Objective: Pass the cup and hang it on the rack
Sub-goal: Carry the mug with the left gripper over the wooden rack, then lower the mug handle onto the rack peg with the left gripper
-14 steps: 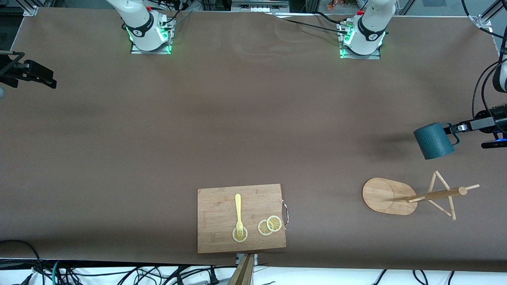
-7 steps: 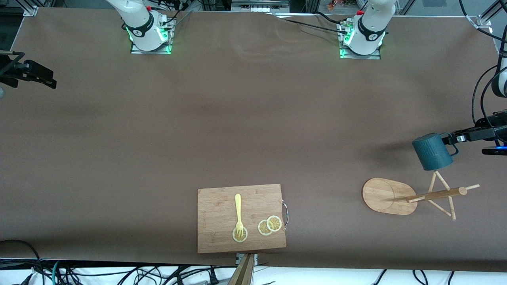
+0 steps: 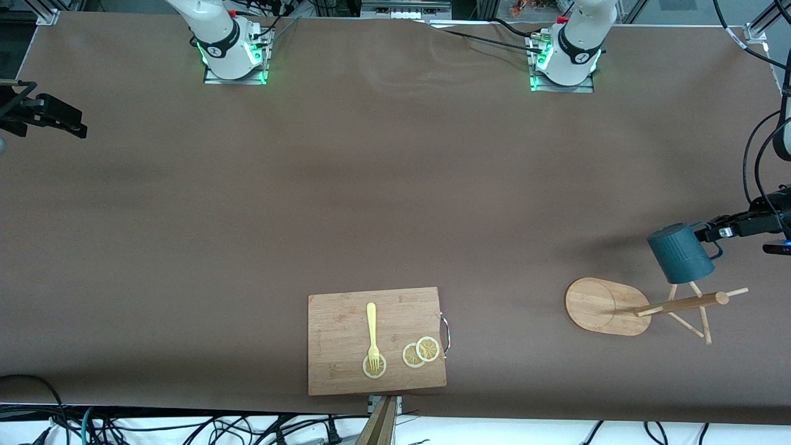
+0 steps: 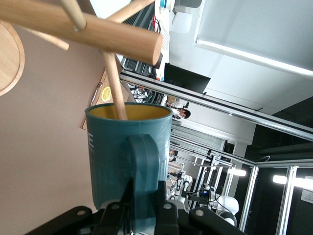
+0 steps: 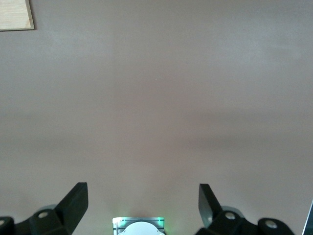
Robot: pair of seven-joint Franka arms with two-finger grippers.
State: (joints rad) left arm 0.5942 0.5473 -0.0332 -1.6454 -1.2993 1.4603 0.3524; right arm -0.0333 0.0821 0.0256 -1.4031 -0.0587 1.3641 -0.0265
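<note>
My left gripper [image 3: 710, 236] is shut on the handle of the dark teal cup [image 3: 680, 253] and holds it in the air over the rack [image 3: 670, 304], mouth toward the pegs. The rack is light bamboo with an oval base. In the left wrist view the cup [image 4: 128, 152] shows its yellowish inside with one thin peg [image 4: 115, 88] reaching into its mouth, under the rack's post [image 4: 93, 33]. My left gripper [image 4: 143, 205] clamps the handle. My right gripper [image 3: 59, 120] waits open and empty at the right arm's end of the table, fingers [image 5: 76, 200] spread wide.
A rectangular wooden cutting board [image 3: 346, 364] lies near the table's front edge, carrying a yellow fork [image 3: 371, 334] and lemon slices [image 3: 421, 351]. A wooden stick [image 3: 380, 423] pokes up at the front edge. Cables hang by the left arm.
My left gripper has carried the cup down toward the rack; it now overlaps the rack's upper pegs, and a peg enters its mouth. The right arm has not moved.
</note>
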